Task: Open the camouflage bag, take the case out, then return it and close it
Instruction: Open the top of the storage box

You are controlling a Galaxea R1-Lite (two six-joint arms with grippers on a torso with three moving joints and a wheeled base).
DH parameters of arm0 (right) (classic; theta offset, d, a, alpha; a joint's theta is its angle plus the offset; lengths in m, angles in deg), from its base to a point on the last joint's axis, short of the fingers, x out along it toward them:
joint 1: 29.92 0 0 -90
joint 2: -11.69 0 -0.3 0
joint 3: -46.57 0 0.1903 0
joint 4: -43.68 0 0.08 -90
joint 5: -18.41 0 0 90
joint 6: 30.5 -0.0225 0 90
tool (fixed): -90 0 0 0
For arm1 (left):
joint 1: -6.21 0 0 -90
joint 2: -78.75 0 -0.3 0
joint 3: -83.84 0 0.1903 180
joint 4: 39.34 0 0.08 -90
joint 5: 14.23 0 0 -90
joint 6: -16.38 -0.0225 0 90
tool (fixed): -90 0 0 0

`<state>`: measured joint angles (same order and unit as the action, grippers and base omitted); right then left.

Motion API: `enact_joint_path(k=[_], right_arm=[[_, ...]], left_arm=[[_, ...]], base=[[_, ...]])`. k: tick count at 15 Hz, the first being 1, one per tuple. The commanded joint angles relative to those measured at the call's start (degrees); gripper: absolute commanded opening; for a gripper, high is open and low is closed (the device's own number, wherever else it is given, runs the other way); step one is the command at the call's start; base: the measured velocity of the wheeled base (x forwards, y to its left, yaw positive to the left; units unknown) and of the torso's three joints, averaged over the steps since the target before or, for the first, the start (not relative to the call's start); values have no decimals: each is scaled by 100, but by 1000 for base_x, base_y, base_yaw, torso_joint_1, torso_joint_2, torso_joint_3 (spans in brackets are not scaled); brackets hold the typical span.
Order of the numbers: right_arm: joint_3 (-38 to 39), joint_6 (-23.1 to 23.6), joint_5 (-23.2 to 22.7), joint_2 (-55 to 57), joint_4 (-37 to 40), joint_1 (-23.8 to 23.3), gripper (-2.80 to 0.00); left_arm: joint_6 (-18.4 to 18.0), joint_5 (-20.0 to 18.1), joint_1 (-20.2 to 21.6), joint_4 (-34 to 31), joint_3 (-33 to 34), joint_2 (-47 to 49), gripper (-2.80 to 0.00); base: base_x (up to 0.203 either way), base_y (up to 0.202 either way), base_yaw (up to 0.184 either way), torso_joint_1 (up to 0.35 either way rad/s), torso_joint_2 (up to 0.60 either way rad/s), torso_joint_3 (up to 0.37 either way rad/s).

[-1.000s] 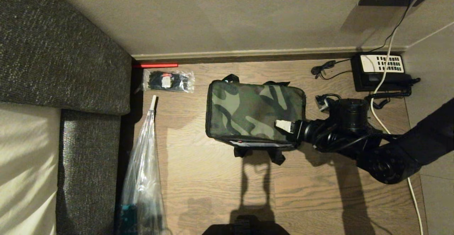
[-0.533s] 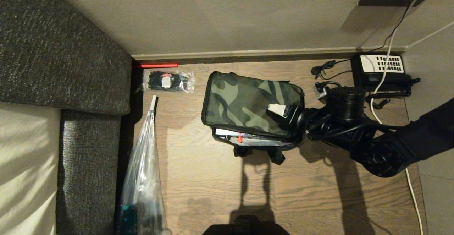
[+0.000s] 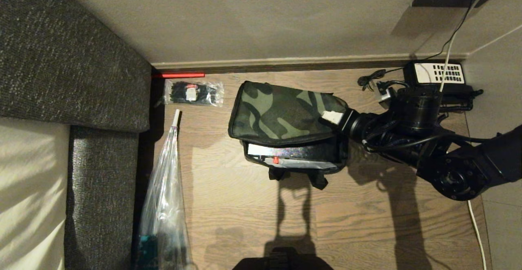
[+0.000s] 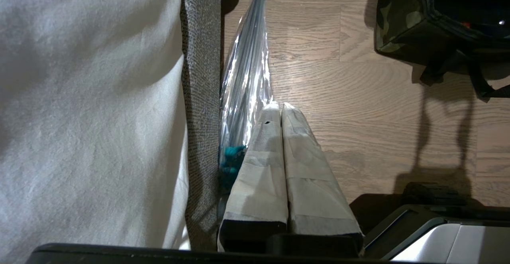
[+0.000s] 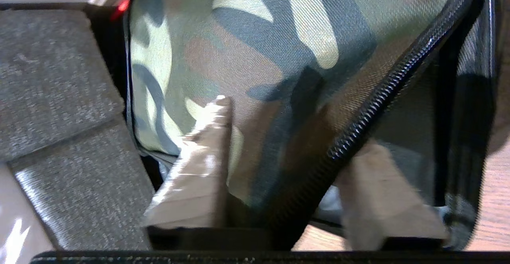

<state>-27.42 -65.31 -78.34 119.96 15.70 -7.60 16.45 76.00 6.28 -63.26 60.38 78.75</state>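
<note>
The right end effector (image 3: 332,118) pinches the camouflage bag (image 3: 285,115) lid half-raised, the case (image 3: 291,151) inside; removal, return and closing remain.

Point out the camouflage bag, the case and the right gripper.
camouflage bag (image 3: 277,113), head view, on the raised lid.
case (image 3: 293,151), head view, on its exposed black side inside the bag.
right gripper (image 3: 332,118), head view, at the lid's right edge.

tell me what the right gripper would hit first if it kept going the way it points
The right gripper already straddles the zip edge of the camouflage bag lid. Straight on means more lid fabric; far beyond lies the packet of black ties, though depth is unclear.
</note>
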Motion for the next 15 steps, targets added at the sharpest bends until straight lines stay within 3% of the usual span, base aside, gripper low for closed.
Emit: enact_joint_path(k=[1, 12, 13, 15], right_arm=[[-37, 2, -1, -157, -68, -23, -280], [-466, 571, 24, -139, -279, -316, -280], [-468, 562, 16, -139, -292, -328, 0], [-529, 563, 34, -115, -384, -351, 0]], left_arm=[[1, 3, 1, 2, 1, 0, -280], [1, 3, 1, 2, 1, 0, -280], [1, 3, 1, 2, 1, 0, -280], [1, 3, 1, 2, 1, 0, -280]], base=[[0, 0, 0, 0, 0, 0], [0, 0, 0, 0, 0, 0], [0, 0, 0, 0, 0, 0], [0, 0, 0, 0, 0, 0]])
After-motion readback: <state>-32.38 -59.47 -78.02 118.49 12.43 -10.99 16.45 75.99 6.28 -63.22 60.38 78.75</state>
